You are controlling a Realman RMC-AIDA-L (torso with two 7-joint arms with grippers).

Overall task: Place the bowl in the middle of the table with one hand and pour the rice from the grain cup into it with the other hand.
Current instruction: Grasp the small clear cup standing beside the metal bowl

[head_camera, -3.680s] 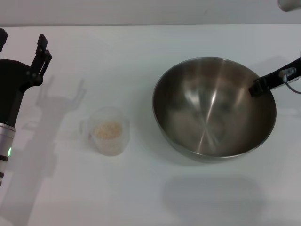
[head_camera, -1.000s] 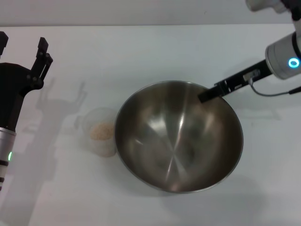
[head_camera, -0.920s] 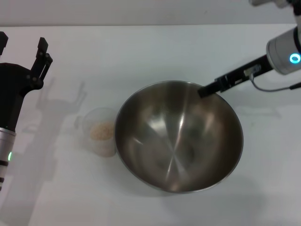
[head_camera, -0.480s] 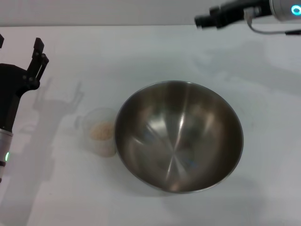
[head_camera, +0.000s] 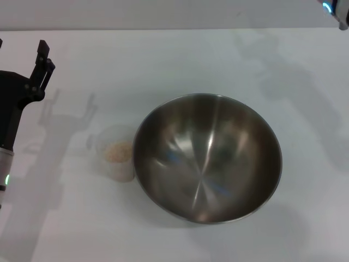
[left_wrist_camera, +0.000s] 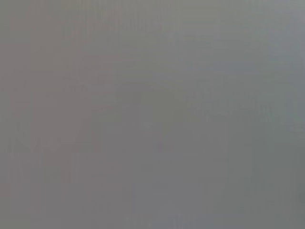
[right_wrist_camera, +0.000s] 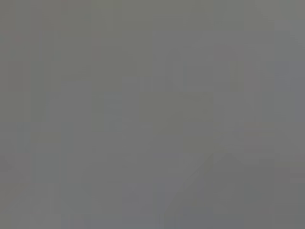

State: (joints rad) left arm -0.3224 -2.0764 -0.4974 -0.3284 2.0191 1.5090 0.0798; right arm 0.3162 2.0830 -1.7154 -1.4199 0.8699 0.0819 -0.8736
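Note:
The steel bowl (head_camera: 207,158) stands upright and empty near the middle of the white table (head_camera: 163,60). The clear grain cup (head_camera: 117,158) stands just left of the bowl, its right side hidden behind the bowl's rim, with pale rice (head_camera: 118,152) in its bottom. My left gripper (head_camera: 22,52) is open and empty at the far left edge, well left of and beyond the cup. Only a bit of my right arm (head_camera: 334,7) shows at the far right corner; its gripper is out of view. Both wrist views show only plain grey.
The table's far edge (head_camera: 163,29) meets a grey wall. Arm shadows lie on the table left of the cup and at the far right.
My right gripper brought the bowl from the right to the middle, let go of its rim, then rose and drew back out of view. My left arm shifted slightly left.

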